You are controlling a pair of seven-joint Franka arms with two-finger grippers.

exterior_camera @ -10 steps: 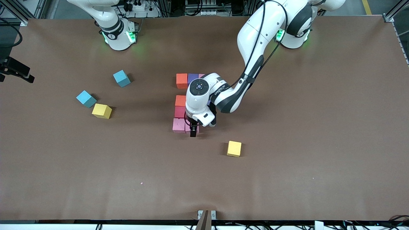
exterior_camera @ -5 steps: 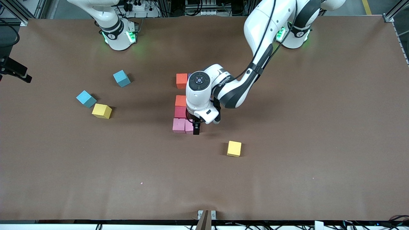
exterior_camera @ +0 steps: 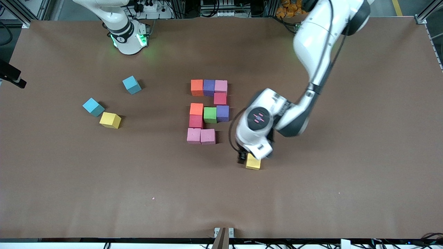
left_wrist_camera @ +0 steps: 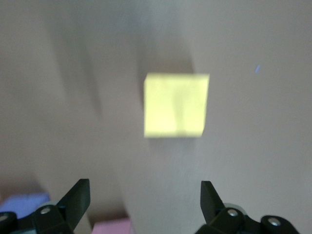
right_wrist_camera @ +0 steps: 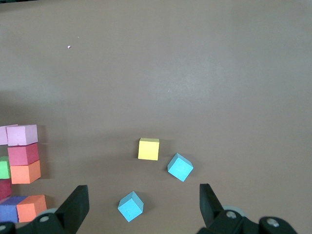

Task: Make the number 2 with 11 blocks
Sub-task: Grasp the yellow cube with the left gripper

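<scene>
Ten coloured blocks lie in a blocky figure at mid-table: orange (exterior_camera: 197,87), purple (exterior_camera: 209,87), pink (exterior_camera: 221,86), then red (exterior_camera: 219,99), then orange (exterior_camera: 196,109), green (exterior_camera: 210,114), purple (exterior_camera: 222,113), then red (exterior_camera: 195,121), then two pink (exterior_camera: 193,135) (exterior_camera: 207,136) nearest the front camera. My left gripper (exterior_camera: 245,158) (left_wrist_camera: 145,195) is open and empty, low over a loose yellow block (exterior_camera: 253,163) (left_wrist_camera: 176,105), which lies just ahead of the fingertips. My right gripper (right_wrist_camera: 141,202) is open and empty, high over the right arm's end.
A second yellow block (exterior_camera: 110,120) (right_wrist_camera: 148,148) and two light-blue cubes (exterior_camera: 132,84) (exterior_camera: 93,107) lie loose toward the right arm's end. The brown table (exterior_camera: 311,193) is bare nearer the front camera and toward the left arm's end.
My left gripper let go of the pink block in the figure's nearest row. It swung toward the left arm's end to over the yellow block. The whole figure now shows.
</scene>
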